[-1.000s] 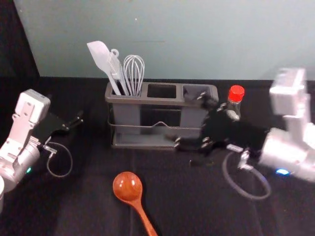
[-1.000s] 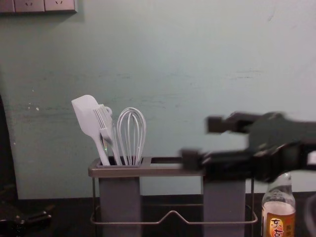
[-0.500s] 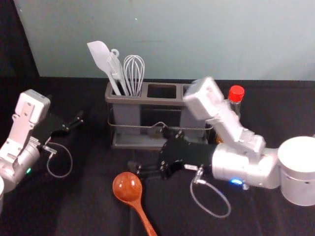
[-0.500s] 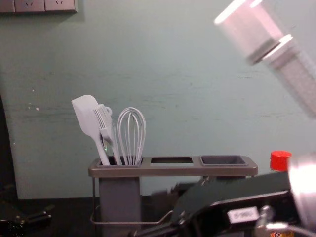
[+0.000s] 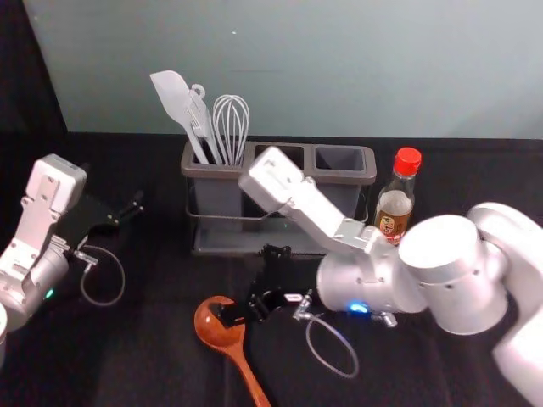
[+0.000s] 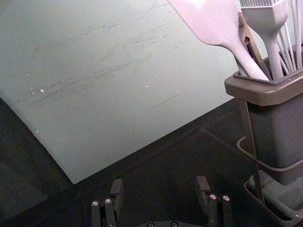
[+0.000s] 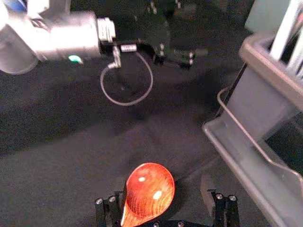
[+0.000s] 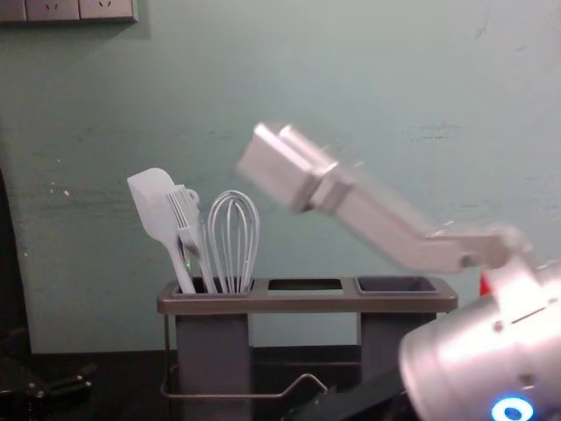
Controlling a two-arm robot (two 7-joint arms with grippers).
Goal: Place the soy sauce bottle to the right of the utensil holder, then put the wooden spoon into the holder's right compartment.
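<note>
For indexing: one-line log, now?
right gripper open at wooden spoon | spoon not yet stowed | soy sauce bottle right of holder | left gripper open, left of holder

1. The right arm (image 5: 365,284) reached inward, low over the bench (image 5: 144,356), its right gripper (image 5: 246,284) well apart from the back edge, jaws spread wide.
2. The left gripper (image 5: 119,195) hung idle nearer that edge, jaws parted.

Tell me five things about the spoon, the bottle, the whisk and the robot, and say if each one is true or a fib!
1. The soy sauce bottle has a red cap. True.
2. The wooden spoon is inside the holder. False: it lies in front of it.
3. The whisk is in the left compartment. True.
4. The bottle is left of the holder. False: it is on the right.
5. The right end effector is open. True.
</note>
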